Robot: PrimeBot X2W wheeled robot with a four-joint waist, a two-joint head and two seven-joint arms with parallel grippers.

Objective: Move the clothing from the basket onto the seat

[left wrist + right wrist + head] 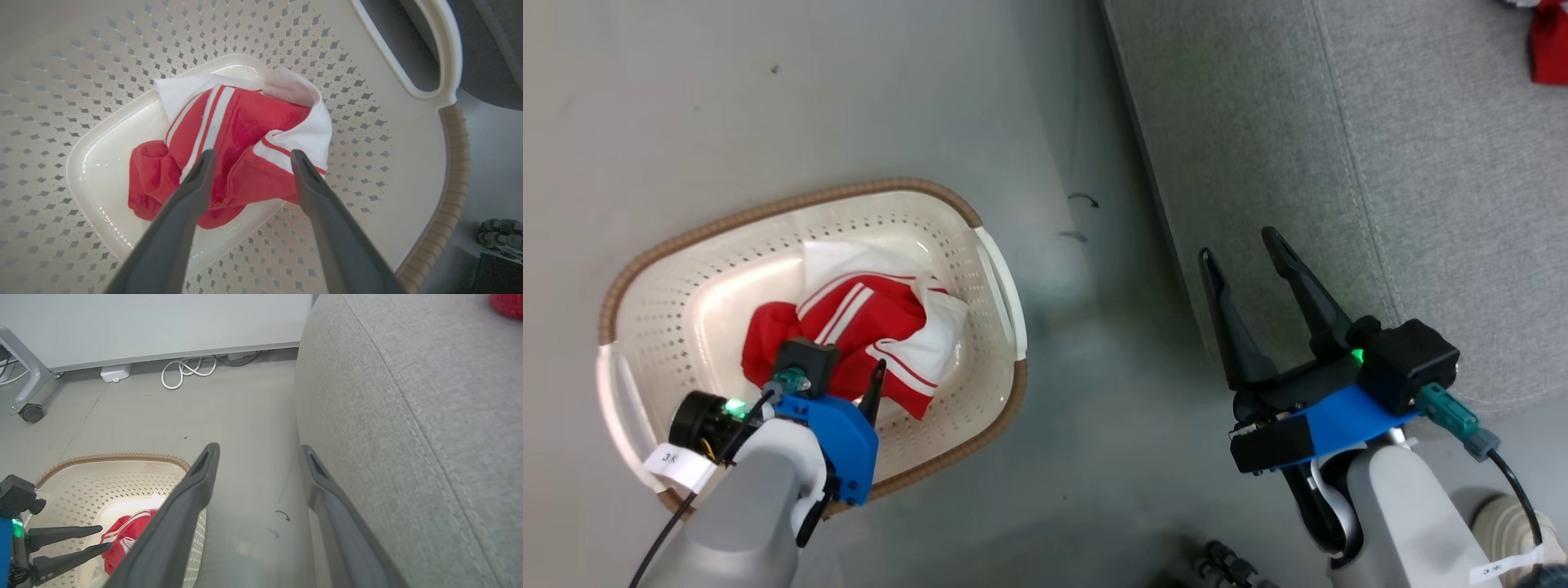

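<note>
At lower left we see our left gripper [252, 154], spread wide and empty, over the red-and-white garment [849, 327] inside the basket [768, 211], while our right gripper [1238, 245], also released, is at lower right before the grey seat [1339, 163], where a red garment [1550, 49] lies at the upper right corner.

A red garment [1549, 47] on the seat [1339, 163] is cut off by the head view's top-right corner.

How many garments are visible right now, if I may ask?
2: a red-and-white garment crumpled in the basket, a red garment on the seat. Another may hide beneath the bundle.
</note>
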